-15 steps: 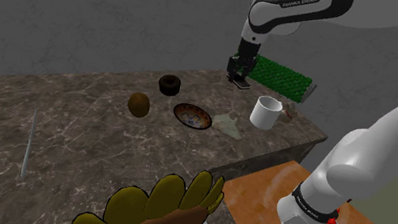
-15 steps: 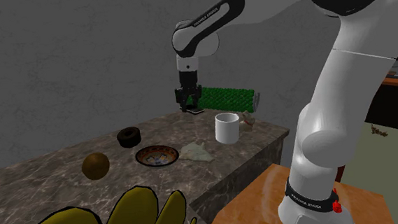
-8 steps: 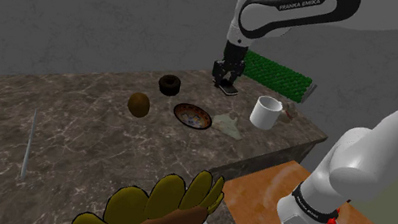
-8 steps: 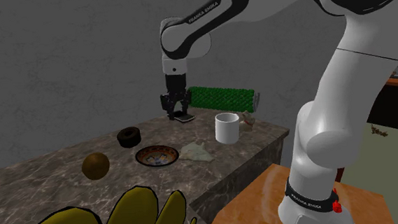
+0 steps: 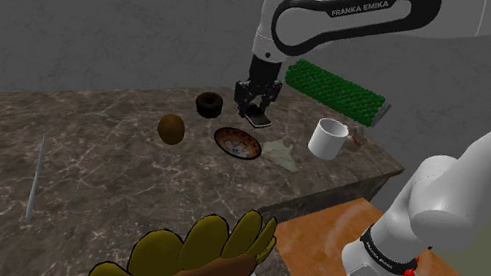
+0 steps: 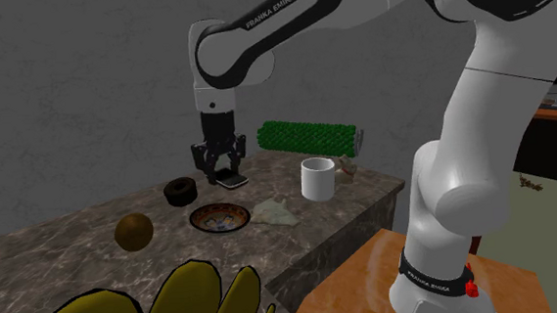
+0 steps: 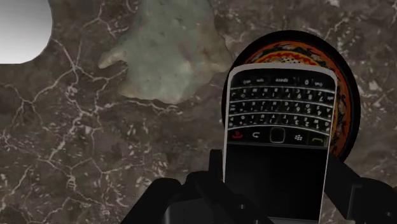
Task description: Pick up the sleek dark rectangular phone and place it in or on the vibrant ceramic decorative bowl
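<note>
Claw: black two-finger gripper (image 6: 220, 169), pointing down, fingers narrowed onto the two long sides of the phone (image 6: 232, 179); holding it.

Phone: dark, rectangular, keypad and black screen facing the wrist camera. Held off the surface. In the shoulder view it hangs just above and behind the bowl (image 5: 238, 143); in the wrist view its keypad end lies over the bowl's near edge, with the bowl's rim showing around that end.

Bowl: shallow, dark outside, orange and patterned inside, standing on the counter (image 5: 79, 156). Nothing lies in it.

Counter: dark brown stone look with pale veins.

Other items, each placed from the bowl:
- Pale grey-green crumpled lump (image 5: 281, 152), just beside the bowl on the shoulder view's right.
- White mug (image 5: 328, 138), beyond the lump on that same side, apart from the bowl.
- Brown round thing (image 5: 171, 128), near the bowl on the shoulder view's left.
- Dark ring (image 5: 208, 105), behind the bowl and a little to the shoulder view's left.
- Green bristly roll (image 5: 335, 90), well behind the bowl at the counter's far edge.
- Thin grey rod (image 5: 34, 180), well apart from the bowl, far towards the shoulder view's left.
- Yellow leafy shape (image 5: 204, 257), well in front of the bowl, close to the camera.
</note>
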